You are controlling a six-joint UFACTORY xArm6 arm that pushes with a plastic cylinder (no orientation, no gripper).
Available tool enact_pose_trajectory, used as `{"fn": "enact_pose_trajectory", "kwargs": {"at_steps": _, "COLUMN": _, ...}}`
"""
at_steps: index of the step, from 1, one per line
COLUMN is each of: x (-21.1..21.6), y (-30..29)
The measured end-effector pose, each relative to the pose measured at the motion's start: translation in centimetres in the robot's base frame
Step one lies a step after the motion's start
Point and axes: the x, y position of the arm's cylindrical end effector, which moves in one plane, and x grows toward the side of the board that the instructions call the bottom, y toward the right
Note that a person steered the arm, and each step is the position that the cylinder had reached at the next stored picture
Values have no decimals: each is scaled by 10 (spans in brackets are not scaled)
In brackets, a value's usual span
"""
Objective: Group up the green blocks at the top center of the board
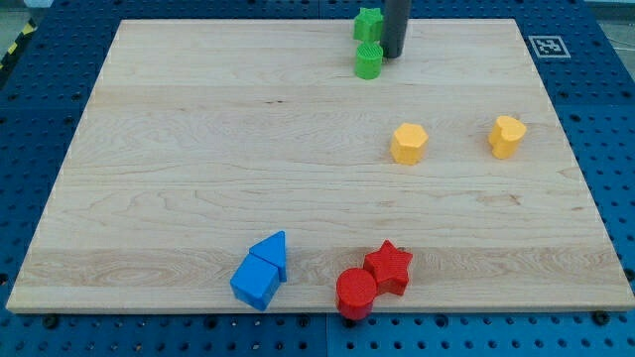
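Two green blocks stand near the view's top centre of the wooden board [198, 149]. A green star-shaped block [368, 24] is at the top edge. A green cylinder [369, 60] sits just below it, with no visible gap between them. My tip [393, 55] is down on the board just right of both green blocks, close to the cylinder's upper right side. The rod rises out of the view's top.
A yellow hexagon block [408, 144] and a yellow heart-like block [506, 136] sit right of centre. A blue triangle [271, 252] and blue cube [255, 283] touch at the bottom. A red star [389, 266] and red cylinder [356, 294] touch beside them.
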Motion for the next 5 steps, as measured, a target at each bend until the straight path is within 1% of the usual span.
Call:
{"fn": "enact_pose_trajectory", "kwargs": {"at_steps": 1, "x": 0, "y": 29}}
{"fn": "enact_pose_trajectory", "kwargs": {"at_steps": 2, "x": 4, "y": 33}}
{"fn": "enact_pose_trajectory", "kwargs": {"at_steps": 3, "x": 15, "y": 14}}
{"fn": "enact_pose_trajectory", "kwargs": {"at_steps": 4, "x": 42, "y": -13}}
{"fn": "enact_pose_trajectory", "kwargs": {"at_steps": 5, "x": 87, "y": -29}}
